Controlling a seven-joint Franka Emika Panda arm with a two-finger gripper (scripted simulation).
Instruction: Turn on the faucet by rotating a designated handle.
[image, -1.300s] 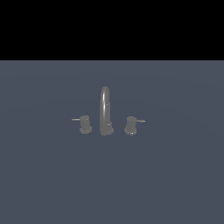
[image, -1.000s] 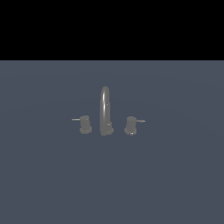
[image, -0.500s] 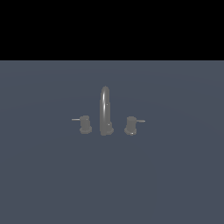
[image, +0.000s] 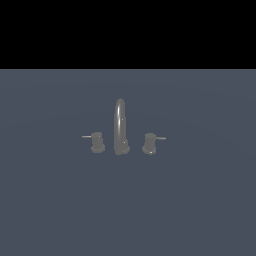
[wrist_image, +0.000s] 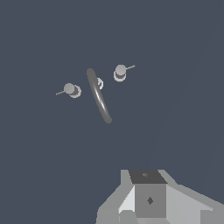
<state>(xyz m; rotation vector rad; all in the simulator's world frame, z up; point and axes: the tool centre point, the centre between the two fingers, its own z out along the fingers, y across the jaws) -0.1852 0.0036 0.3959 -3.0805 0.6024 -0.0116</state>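
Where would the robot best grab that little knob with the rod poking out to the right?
Probably the thin rod of the handle, near its free tip, coming down from above. It juts out sideways, away from the spout, offering leverage and room for the end effector's fingers.

The exterior view looks level and slightly downward across the flat blue-grey surface (image: 200, 200), facing the small dull grey metal faucet (image: 120, 127) from far off. The wrist view looks steeply down from high above, its grey gripper (wrist_image: 148, 201) at the frame edge. Both share the faucet (wrist_image: 99, 95), well beyond the fingers.
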